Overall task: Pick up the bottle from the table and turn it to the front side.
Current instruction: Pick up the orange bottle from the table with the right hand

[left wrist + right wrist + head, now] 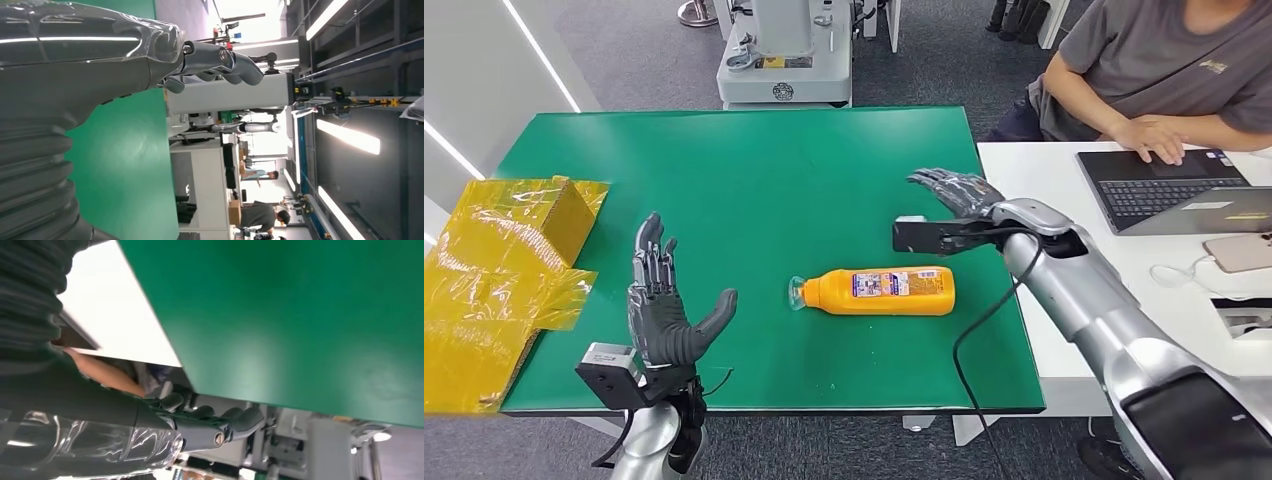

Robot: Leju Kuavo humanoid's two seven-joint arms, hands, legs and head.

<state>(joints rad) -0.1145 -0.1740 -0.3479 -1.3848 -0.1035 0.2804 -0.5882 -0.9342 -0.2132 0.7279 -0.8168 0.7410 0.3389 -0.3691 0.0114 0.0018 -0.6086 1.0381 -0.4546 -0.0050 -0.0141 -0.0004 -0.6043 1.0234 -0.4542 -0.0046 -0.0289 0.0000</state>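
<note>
The bottle (pixel 879 291) is seen lying on its side on the green table (pixel 754 170), toward the near right part of the surface, with its long axis running left to right — the clear cap end is turned left and the flat base right. A printed label is shown facing up.

The right robot hand (pixel 956 190) is held above the table just beyond the bottle's base end, on the far side, with its fingers spread apart and nothing held in them. The left robot hand (pixel 662 310) is raised near the table's near edge, well apart from the bottle to its left, palm turned inward, fingers likewise apart and empty.

The right robot hand is judged the nearer of the two — the bottle lies just to its near side. A grasp across the short width of the body would be called for, since the fingers would have to be closed crosswise to that left-right axis.
</note>
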